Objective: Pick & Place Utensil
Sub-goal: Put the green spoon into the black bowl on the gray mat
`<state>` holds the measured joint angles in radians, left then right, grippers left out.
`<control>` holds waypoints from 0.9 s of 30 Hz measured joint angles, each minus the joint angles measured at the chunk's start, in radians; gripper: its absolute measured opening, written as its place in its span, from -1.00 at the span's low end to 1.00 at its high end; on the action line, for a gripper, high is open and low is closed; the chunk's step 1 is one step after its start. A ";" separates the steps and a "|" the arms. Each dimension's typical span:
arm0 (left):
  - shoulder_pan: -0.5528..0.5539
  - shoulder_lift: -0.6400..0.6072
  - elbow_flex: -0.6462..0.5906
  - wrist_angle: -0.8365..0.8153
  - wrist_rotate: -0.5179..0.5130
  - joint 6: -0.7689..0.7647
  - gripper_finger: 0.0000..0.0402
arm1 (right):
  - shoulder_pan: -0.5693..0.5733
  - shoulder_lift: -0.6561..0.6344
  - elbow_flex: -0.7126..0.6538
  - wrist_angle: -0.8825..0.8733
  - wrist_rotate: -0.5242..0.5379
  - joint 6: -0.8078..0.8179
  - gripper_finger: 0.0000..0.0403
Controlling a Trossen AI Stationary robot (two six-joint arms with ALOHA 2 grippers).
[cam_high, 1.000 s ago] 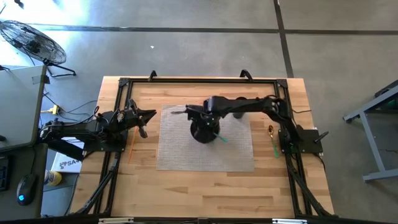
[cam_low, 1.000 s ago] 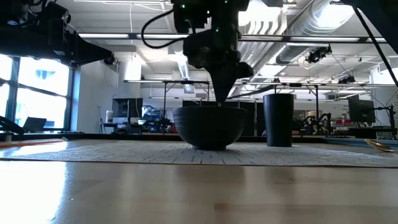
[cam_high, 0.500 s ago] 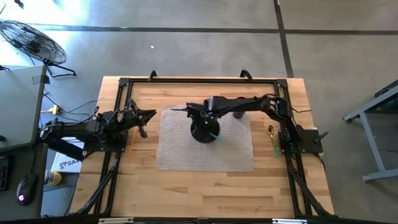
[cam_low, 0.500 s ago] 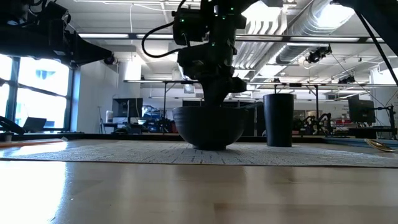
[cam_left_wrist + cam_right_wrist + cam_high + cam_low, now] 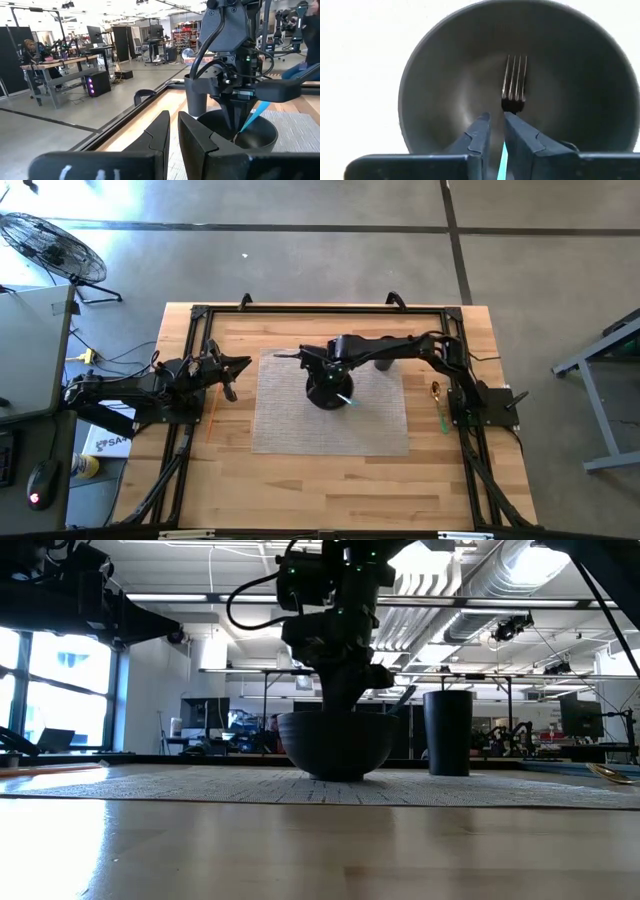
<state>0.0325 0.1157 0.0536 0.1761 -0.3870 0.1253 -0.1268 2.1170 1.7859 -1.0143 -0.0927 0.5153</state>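
Note:
A fork with dark tines [image 5: 514, 82] and a teal handle [image 5: 347, 397] is in my right gripper [image 5: 492, 131], which is opening to let it go. The gripper reaches down into a dark bowl [image 5: 326, 392] standing on a grey woven placemat [image 5: 290, 425]. In the low view the right gripper [image 5: 340, 695] dips behind the bowl's rim [image 5: 337, 716]. The left wrist view shows the teal handle [image 5: 255, 114] slanting up out of the bowl [image 5: 262, 134]. My left gripper [image 5: 235, 366] waits, shut, over the table's left side. My right gripper has the fork's teal handle [image 5: 503, 156] between its two parting fingers, just behind the neck, coming from above and pointing down into the bowl. The fork is tilted, its tines [image 5: 514, 82] low over the bowl's inner bottom and its handle slanting up past the rim. Whether the tines touch the bowl, I cannot tell.
A dark cup [image 5: 383, 363] stands on the placemat's far edge, right of the bowl. A gold spoon [image 5: 435, 389] with a green handle lies by the right arm's base; an orange utensil [image 5: 211, 420] lies on the left. A black frame [image 5: 320, 308] borders the table.
My right gripper has come down with the fork from just above the bowl's rim into the bowl, and the tines have sunk below the rim. The bowl has stayed in place.

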 joint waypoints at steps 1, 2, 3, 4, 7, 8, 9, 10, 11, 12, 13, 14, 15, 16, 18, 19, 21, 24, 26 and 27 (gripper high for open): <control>0.000 0.000 0.000 0.000 0.000 0.000 -0.82 | 0.000 0.000 0.000 0.003 0.008 0.000 -0.74; 0.000 0.000 0.000 0.000 0.000 0.000 -0.82 | 0.000 0.000 0.000 0.005 0.014 0.000 -0.72; 0.000 0.000 0.000 0.000 0.000 0.000 -0.82 | 0.000 0.000 0.000 0.006 0.018 0.000 -0.71; 0.000 0.000 0.000 0.000 0.000 0.000 -0.82 | 0.000 -0.004 0.000 0.002 0.024 0.003 -0.70; 0.000 0.000 0.000 -0.001 0.000 0.000 -0.82 | 0.010 -0.027 0.027 -0.048 0.059 0.002 -0.68; 0.000 0.000 0.000 -0.004 0.001 0.000 -0.82 | 0.016 -0.040 0.040 -0.077 0.081 0.004 -0.68; 0.000 0.000 0.000 -0.008 0.000 0.000 -0.82 | 0.025 -0.060 0.049 -0.108 0.106 0.010 -0.68; 0.000 0.000 0.000 -0.012 0.002 0.000 -0.82 | 0.033 -0.081 0.053 -0.140 0.124 0.024 -0.68; 0.000 0.000 0.000 -0.018 0.002 0.000 -0.82 | 0.041 -0.102 0.055 -0.170 0.144 0.042 -0.68; 0.000 0.000 0.000 -0.022 0.003 0.000 -0.82 | 0.051 -0.126 0.053 -0.207 0.164 0.066 -0.68; 0.000 0.000 0.000 -0.023 0.003 0.000 -0.82 | 0.063 -0.149 0.046 -0.249 0.176 0.097 -0.68; 0.000 0.000 0.000 -0.022 0.003 0.000 -0.82 | 0.077 -0.174 0.040 -0.287 0.193 0.129 -0.67; 0.000 0.000 0.000 -0.021 0.003 0.000 -0.82 | 0.093 -0.201 0.030 -0.327 0.215 0.166 -0.67; 0.000 0.000 0.000 -0.022 0.003 0.000 -0.82 | 0.111 -0.229 0.015 -0.361 0.236 0.202 -0.67; 0.000 0.000 0.000 -0.022 0.003 0.000 -0.82 | 0.151 -0.289 -0.028 -0.410 0.278 0.280 -0.67; 0.000 0.000 0.000 -0.022 0.003 0.000 -0.82 | 0.169 -0.320 -0.063 -0.419 0.290 0.327 -0.67; 0.000 0.000 0.000 -0.021 0.003 0.000 -0.82 | 0.205 -0.388 -0.153 -0.416 0.295 0.420 -0.67; 0.000 0.000 0.000 -0.021 0.003 0.000 -0.82 | 0.247 -0.502 -0.322 -0.382 0.298 0.557 -0.67; 0.000 0.000 0.000 -0.021 0.003 0.000 -0.82 | 0.267 -0.577 -0.445 -0.356 0.299 0.642 -0.67; 0.000 0.000 0.000 -0.021 0.003 0.000 -0.82 | 0.273 -0.613 -0.506 -0.343 0.295 0.685 -0.67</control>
<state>0.0322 0.1157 0.0536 0.1547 -0.3843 0.1249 0.1463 1.5044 1.2804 -1.3568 0.2022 1.1999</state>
